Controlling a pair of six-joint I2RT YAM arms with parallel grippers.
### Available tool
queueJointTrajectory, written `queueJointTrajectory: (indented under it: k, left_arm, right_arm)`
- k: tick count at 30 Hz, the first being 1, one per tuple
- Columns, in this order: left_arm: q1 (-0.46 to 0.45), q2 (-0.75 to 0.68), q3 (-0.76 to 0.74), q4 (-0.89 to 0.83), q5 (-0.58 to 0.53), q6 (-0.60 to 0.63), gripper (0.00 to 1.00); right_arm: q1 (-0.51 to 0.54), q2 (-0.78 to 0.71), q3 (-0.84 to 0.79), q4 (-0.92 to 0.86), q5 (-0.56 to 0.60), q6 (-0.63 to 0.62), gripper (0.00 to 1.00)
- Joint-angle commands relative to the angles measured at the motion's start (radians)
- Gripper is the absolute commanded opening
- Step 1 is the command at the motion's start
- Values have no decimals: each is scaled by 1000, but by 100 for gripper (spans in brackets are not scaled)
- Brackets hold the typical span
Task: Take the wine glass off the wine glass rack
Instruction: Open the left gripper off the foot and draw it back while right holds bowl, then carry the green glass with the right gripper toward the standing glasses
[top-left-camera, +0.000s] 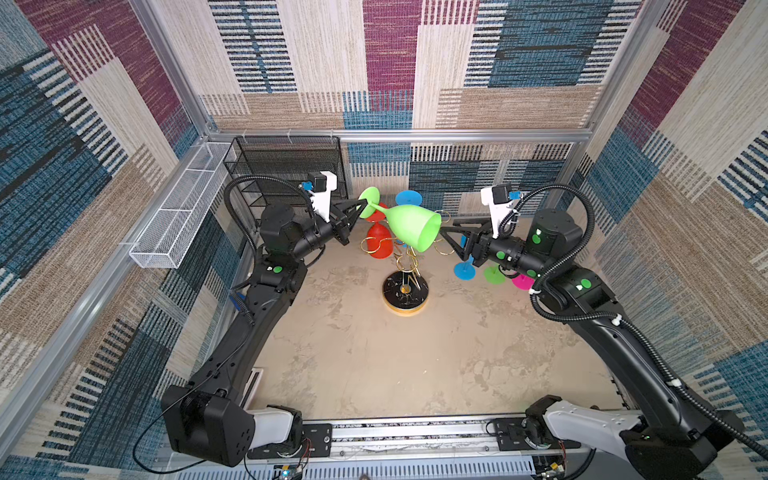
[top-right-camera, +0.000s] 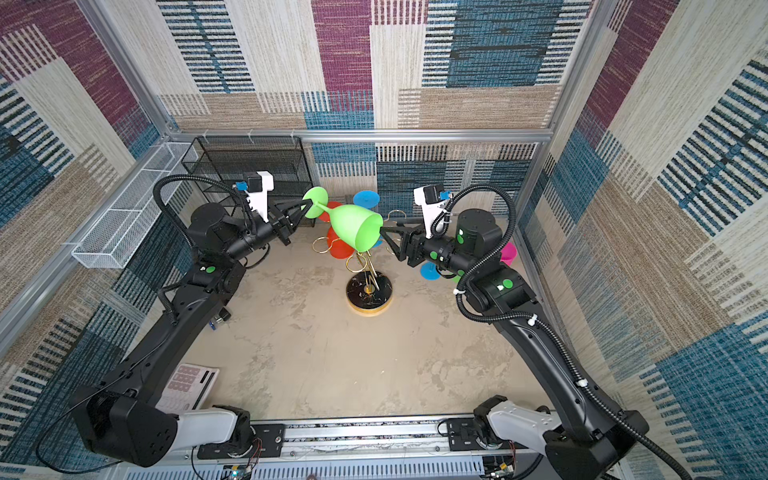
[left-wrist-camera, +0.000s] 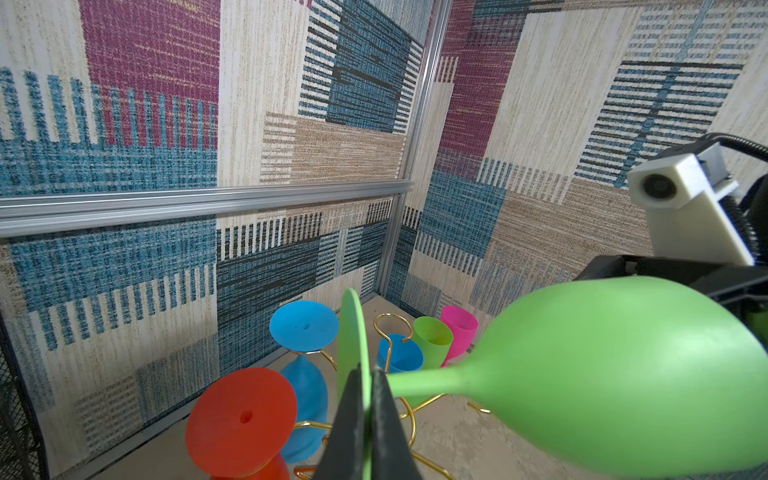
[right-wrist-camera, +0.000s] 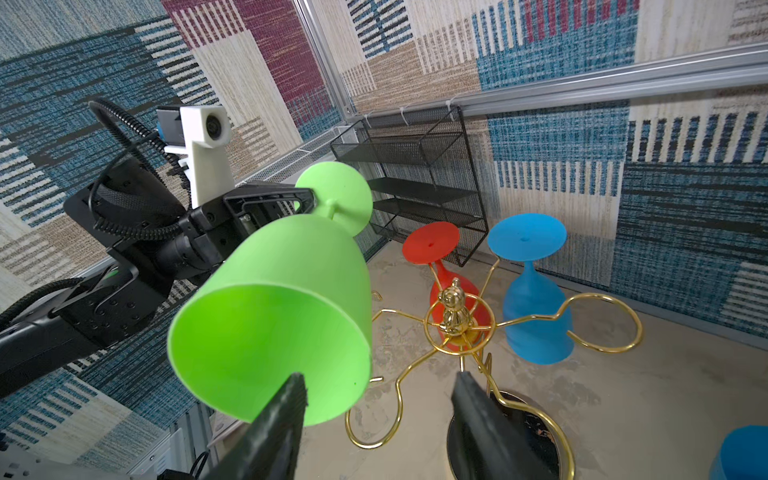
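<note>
green plastic catches the eye first: the green wine glass (top-left-camera: 411, 226) hangs in the air above the wine glass rack (top-left-camera: 405, 296), lying almost level between the two arms. from where i stand none of the gold ring arms is around its stem, so i'd say the lifting-off itself is done.

the left tool (top-left-camera: 362, 204) is pressed together on the thin round foot, pinching the disc edge-on. the right tool (right-wrist-camera: 378, 390) is spread, with its jaws apart at the mouth of the bowl. one finger (right-wrist-camera: 286, 411) lies in front of the rim, and i can't see it clamping anything.

what's left, i'd guess, is passing the glass across or simply setting it down on the tabletop (top-left-camera: 374, 357). it might go by the three other glasses (top-left-camera: 494, 275) that stand under the right arm. a red glass (top-left-camera: 379, 243) and a blue glass (top-left-camera: 409, 198) hang upside down on the rack.

the green one's long axis runs from foot to mouth, from the left arm's side over to the right arm's. the foot sits toward the left tool and a little toward the back wall. the open mouth faces the right tool, tipped slightly downward and forward.
</note>
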Motion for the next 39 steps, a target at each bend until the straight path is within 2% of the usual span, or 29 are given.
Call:
queueJointTrajectory:
  k: [1, 6, 11, 18, 21, 24, 28, 32, 33, 35, 39]
  left_arm:
    - [0, -3, -1, 14, -5, -22, 0]
    - [0, -2, 0, 14, 1, -24, 0]
    - [0, 1, 1, 11, 9, -29, 0]
    - [0, 2, -1, 9, 6, -29, 0]
    - [0, 1, -2, 8, 5, -29, 0]
    - [1, -1, -8, 11, -1, -29, 17]
    - [2, -13, -2, -35, -30, -9, 34]
    - [8, -17, 29, -138, -57, 20, 40]
    - [12, -20, 28, -152, -106, 23, 41]
    - [26, -32, 18, -165, -134, 21, 44]
    - [81, -60, -10, -169, -152, -1, 49]
  right_arm:
    - [14, 19, -4, 94, 23, 35, 57]
    - [50, 63, 1, 139, 53, 48, 50]
    - [77, 102, 13, 161, 78, 54, 26]
    - [86, 117, 27, 160, 80, 55, 1]
    - [85, 114, 28, 159, 90, 58, 0]
    - [86, 112, 37, 140, 124, 63, 0]
    - [81, 91, 67, 83, 218, 39, 0]
    - [20, 73, 124, -24, 264, 17, 0]
    - [-15, 61, 134, -51, 266, 10, 0]
    - [-60, 43, 161, -125, 297, -18, 0]
    - [-95, 35, 265, -332, 451, -99, 0]
